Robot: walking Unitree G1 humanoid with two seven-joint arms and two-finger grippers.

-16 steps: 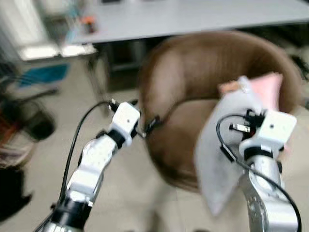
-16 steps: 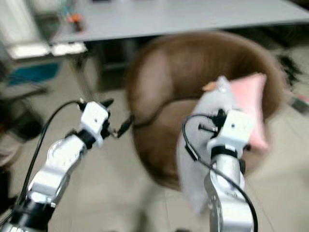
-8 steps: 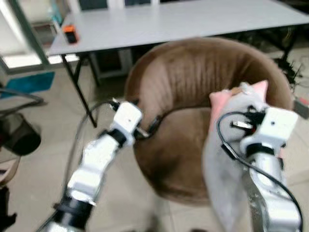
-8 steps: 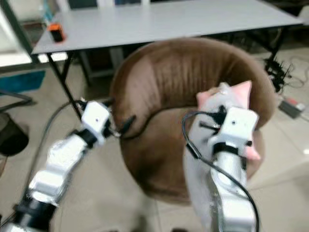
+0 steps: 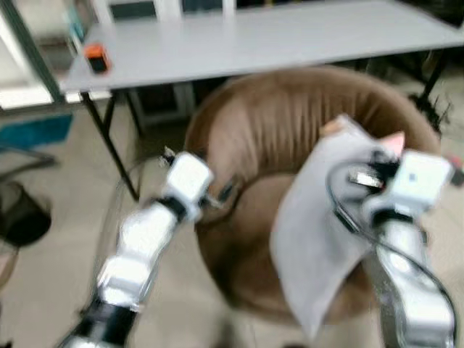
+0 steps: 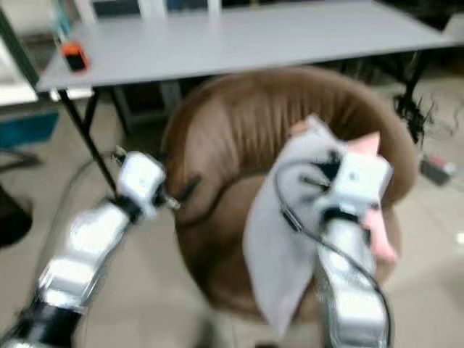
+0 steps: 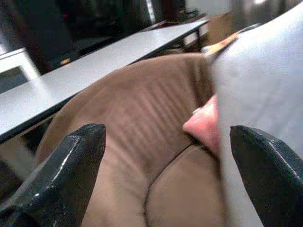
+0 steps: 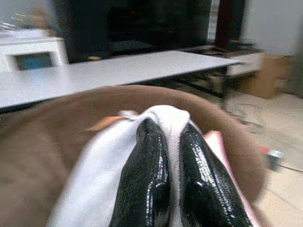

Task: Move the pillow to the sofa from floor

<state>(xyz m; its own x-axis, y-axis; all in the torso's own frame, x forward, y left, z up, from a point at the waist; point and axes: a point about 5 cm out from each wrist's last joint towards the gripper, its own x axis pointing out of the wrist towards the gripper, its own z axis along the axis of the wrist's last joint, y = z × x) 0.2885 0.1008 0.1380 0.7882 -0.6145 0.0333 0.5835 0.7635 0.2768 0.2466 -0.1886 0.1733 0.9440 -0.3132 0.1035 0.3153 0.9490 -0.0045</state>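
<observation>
The pillow [image 5: 319, 217], grey-white on one face and pink on the other, hangs in the air over the seat of the round brown sofa chair [image 5: 283, 123]. My right gripper [image 8: 169, 130] is shut on the pillow's top corner, with fabric bunched between both black fingers. The pink side [image 6: 377, 225] faces the chair's right arm. My left gripper [image 5: 225, 192] is open at the chair's left rim, holding nothing; in its wrist view the pillow [image 7: 265, 80] hangs beyond its fingers [image 7: 80, 156].
A long grey table [image 5: 254, 36] stands behind the chair, with a small orange object [image 5: 95, 56] on its left end. A black table leg [image 5: 109, 145] slants down left of the chair. Cables [image 6: 406, 109] lie on the tiled floor at right.
The camera has shifted and the picture is blurred. The pillow in my right gripper has swung left and now spreads over more of the chair's seat. The left gripper keeps its place by the rim.
</observation>
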